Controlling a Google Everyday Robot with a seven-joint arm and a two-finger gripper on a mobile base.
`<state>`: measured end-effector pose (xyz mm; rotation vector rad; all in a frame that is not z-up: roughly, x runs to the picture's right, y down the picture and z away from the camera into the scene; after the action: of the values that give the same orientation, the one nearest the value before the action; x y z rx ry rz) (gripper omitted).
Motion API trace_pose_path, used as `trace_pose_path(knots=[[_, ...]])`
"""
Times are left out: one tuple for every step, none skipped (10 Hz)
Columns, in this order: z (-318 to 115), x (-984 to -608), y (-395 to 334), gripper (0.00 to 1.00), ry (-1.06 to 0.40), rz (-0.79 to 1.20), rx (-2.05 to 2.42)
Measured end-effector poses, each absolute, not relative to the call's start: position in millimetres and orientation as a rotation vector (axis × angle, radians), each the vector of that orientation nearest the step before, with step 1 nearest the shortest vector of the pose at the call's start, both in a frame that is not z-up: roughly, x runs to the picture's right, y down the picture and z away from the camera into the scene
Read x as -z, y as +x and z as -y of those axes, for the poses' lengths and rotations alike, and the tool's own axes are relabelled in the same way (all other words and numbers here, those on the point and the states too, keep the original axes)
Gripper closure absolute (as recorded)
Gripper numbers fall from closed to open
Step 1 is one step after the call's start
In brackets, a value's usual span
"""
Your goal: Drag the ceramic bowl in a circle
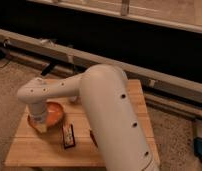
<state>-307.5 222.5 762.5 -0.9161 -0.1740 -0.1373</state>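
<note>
The ceramic bowl (53, 115), orange-brown and glossy, sits on the left part of the wooden table (34, 150). My gripper (39, 124) reaches down into the bowl's left front side, at its rim, and hides that part of the bowl. The white arm runs from the gripper up and to the right, then bulks large in the foreground.
A dark snack bar (68, 136) lies on the table just right of and in front of the bowl. A red-brown item (92, 138) peeks out beside the arm. The arm hides part of the table's right half. Metal rails (159, 80) run behind the table.
</note>
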Motion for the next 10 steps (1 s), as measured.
trace_pose_path(knots=[[-228.8, -748.4, -311.3, 1.0, -0.918, 0.195, 0.162], [-236.7, -731.8, -316.0, 1.0, -0.92, 0.222, 0.19], [-245.8, -714.5, -319.9, 1.0, -0.925, 0.245, 0.22], [-253.5, -699.7, -315.5, 1.0, -0.93, 0.262, 0.24], [-259.9, -689.7, -305.3, 1.0, -0.939, 0.259, 0.25], [-264.3, -684.9, -292.3, 1.0, -0.949, 0.25, 0.243], [-266.9, -685.1, -281.8, 1.0, -0.958, 0.236, 0.227], [-266.2, -688.9, -270.6, 1.0, -0.967, 0.222, 0.202], [-261.8, -696.5, -258.4, 1.0, -0.971, 0.202, 0.174], [-252.9, -708.3, -244.0, 1.0, -0.972, 0.176, 0.136]])
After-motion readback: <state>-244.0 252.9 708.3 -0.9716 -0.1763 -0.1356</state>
